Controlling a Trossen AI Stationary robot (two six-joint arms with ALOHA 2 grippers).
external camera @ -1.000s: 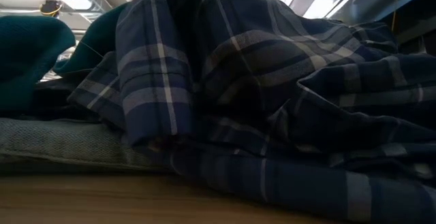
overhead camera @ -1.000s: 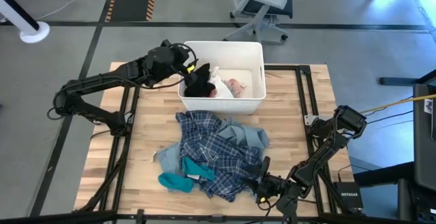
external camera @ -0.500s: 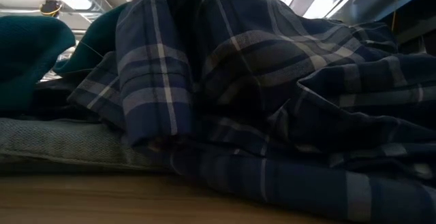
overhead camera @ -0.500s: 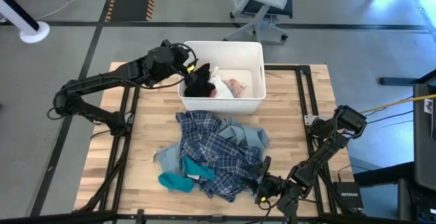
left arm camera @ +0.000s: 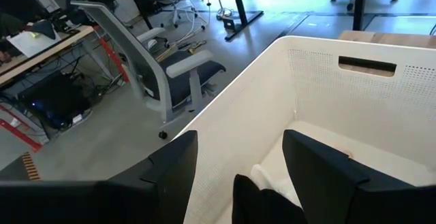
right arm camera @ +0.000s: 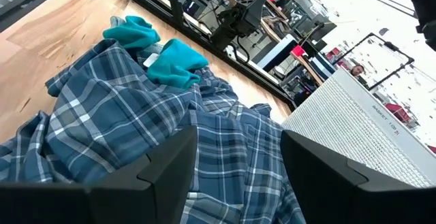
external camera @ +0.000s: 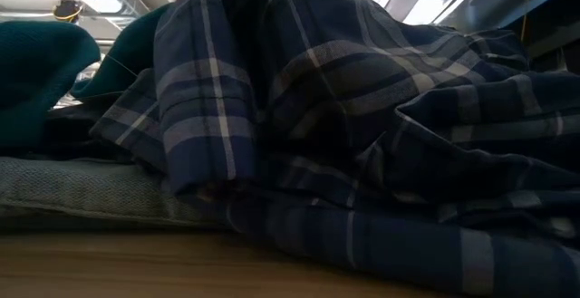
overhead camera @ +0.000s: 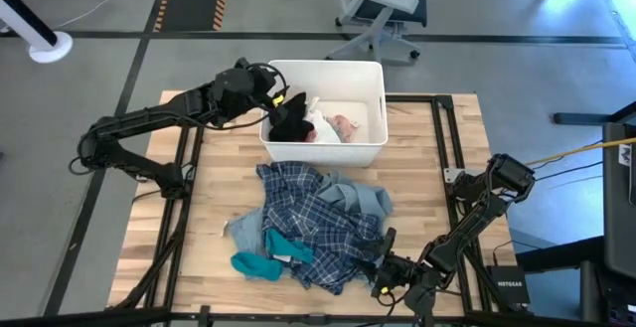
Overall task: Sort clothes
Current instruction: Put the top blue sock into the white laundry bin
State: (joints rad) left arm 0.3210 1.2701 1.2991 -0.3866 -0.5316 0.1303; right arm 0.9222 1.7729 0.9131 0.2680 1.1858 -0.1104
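Observation:
A heap of clothes lies mid-table: a blue plaid shirt (overhead camera: pixel 318 223) on top, light blue denim (overhead camera: pixel 370 198) at its right, a teal piece (overhead camera: pixel 260 260) at its near left. White and pink pieces (overhead camera: pixel 333 126) lie in the white bin (overhead camera: pixel 373 79). My left gripper (overhead camera: pixel 278 103) hangs open over the bin's left end, and a black piece (left arm camera: pixel 262 200) sits low between its fingers. My right gripper (overhead camera: pixel 383 259) is open at the plaid shirt's near right edge (right arm camera: pixel 122 115), pointing into the heap. My left gripper has the black piece (overhead camera: pixel 291 120) just below its open fingers; I cannot tell whether they touch it. My right gripper has its open fingers standing over the plaid shirt's near edge (right arm camera: pixel 231 183); whether they touch the cloth cannot be told.
The bin's perforated wall (right arm camera: pixel 368 135) stands beyond the heap. The low view is filled by plaid cloth (external camera: pixel 362 108), with teal cloth (external camera: pixel 36 72) and a grey piece (external camera: pixel 82 189) at its left. Bare wood shows left of the heap (overhead camera: pixel 209 218). An office chair (overhead camera: pixel 383 9) stands behind the table.

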